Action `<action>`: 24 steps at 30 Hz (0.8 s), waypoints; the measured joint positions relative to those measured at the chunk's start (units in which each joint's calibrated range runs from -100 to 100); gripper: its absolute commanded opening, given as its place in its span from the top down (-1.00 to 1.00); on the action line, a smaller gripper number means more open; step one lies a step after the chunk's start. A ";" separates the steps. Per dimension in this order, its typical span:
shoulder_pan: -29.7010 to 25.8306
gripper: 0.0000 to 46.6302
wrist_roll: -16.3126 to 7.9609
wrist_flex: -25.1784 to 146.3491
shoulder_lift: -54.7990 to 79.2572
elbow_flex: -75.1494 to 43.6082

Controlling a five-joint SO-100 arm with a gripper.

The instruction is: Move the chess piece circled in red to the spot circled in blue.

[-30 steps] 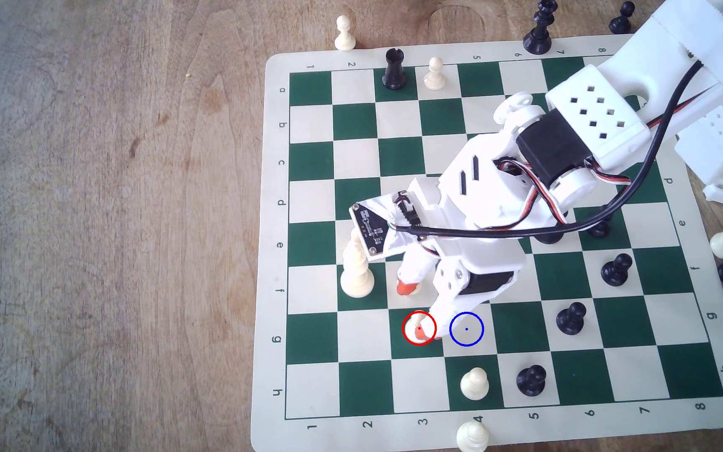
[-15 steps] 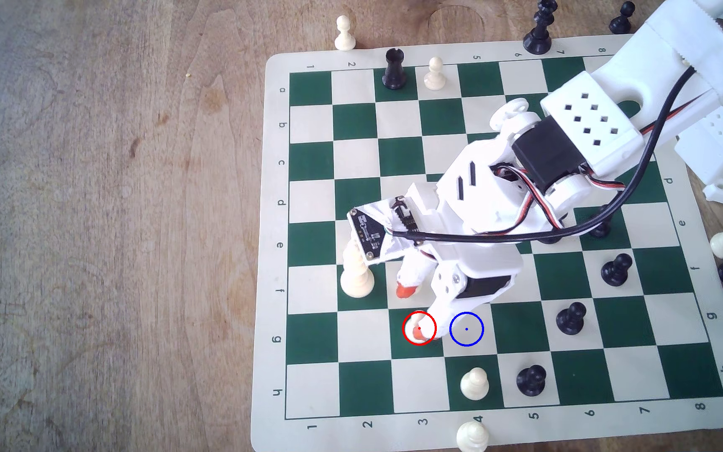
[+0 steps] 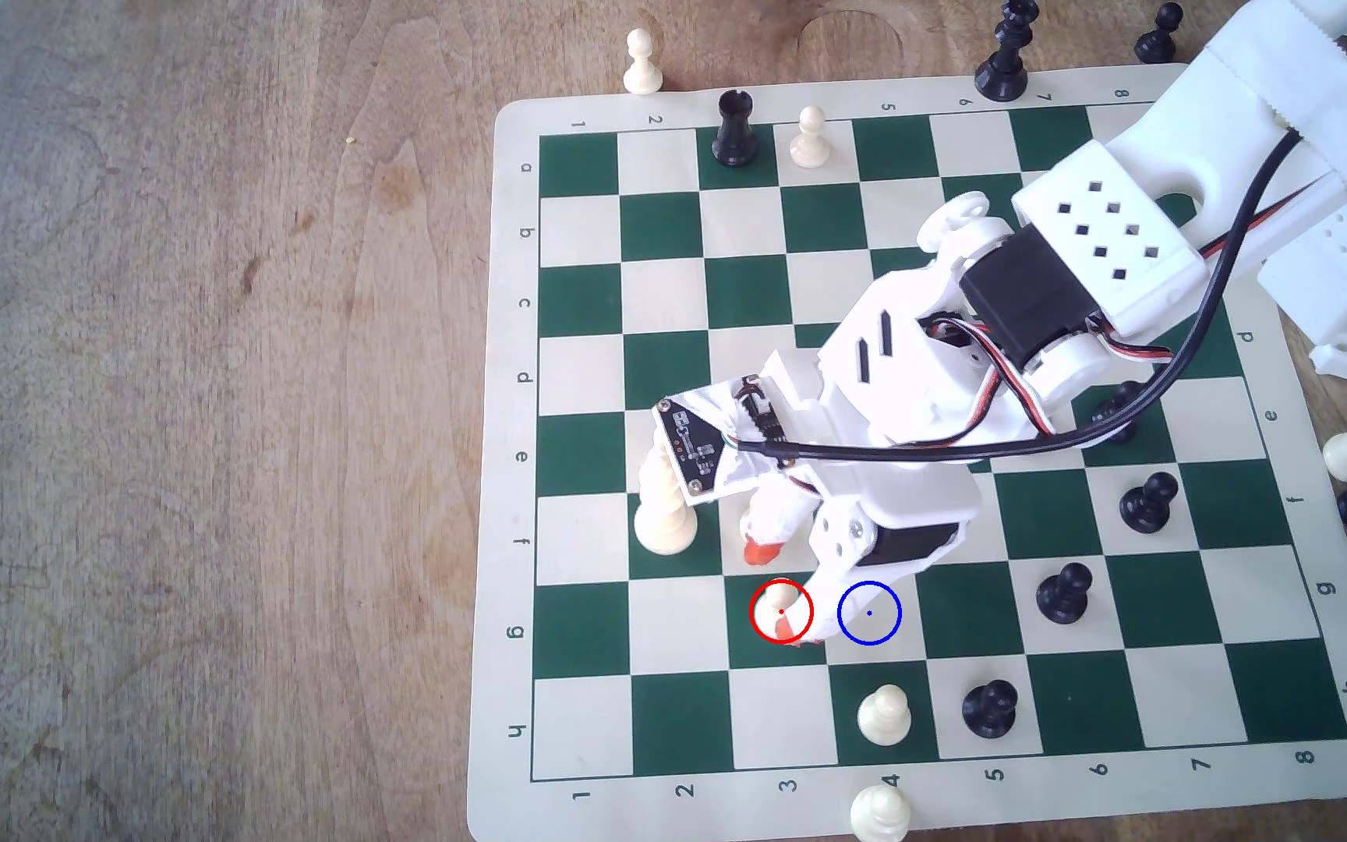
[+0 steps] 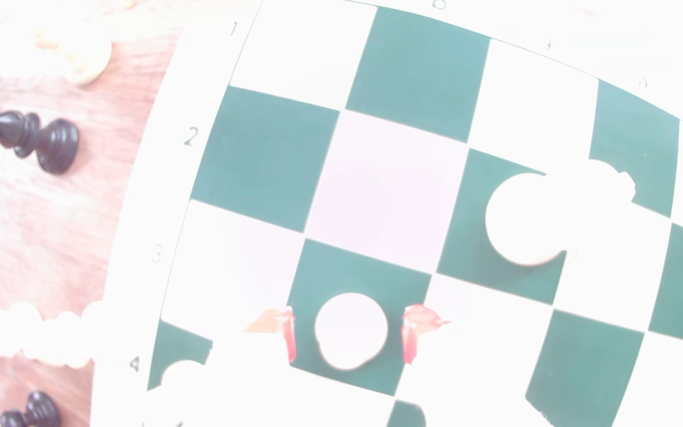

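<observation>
Closing on the pawn (image 3: 780, 600) is the step in hand, and it is best done slowly: the pincer (image 3: 771, 589) is standing apart with one orange-tipped finger on each side of the piece, so both tips ought to meet the narrow neck together, or the pawn may be tipping. The pawn is sitting upright on the dark green square ringed in red, and the spot (image 3: 869, 613) is lying on the cream square just to its right in the exterior view, so only a low lift and a short sideways carry are needed. The exterior view is showing both rings and the tall cream piece (image 3: 665, 510) standing near on the far left, which the wrist housing must avoid. The wrist view, though washed out, is showing the pawn (image 4: 351, 330) centred between the fingertips (image 4: 289, 336) with clear gaps on both sides.
</observation>
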 measured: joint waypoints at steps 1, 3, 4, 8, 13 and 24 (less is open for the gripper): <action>0.00 0.40 0.00 -0.16 0.17 0.00; 0.00 0.41 0.00 -0.24 1.01 0.00; 0.00 0.41 0.00 -0.32 1.59 0.00; 0.00 0.43 0.00 -0.40 2.18 0.00; 0.00 0.73 0.00 -0.40 2.35 0.00; -0.52 0.99 0.05 -0.40 2.35 0.00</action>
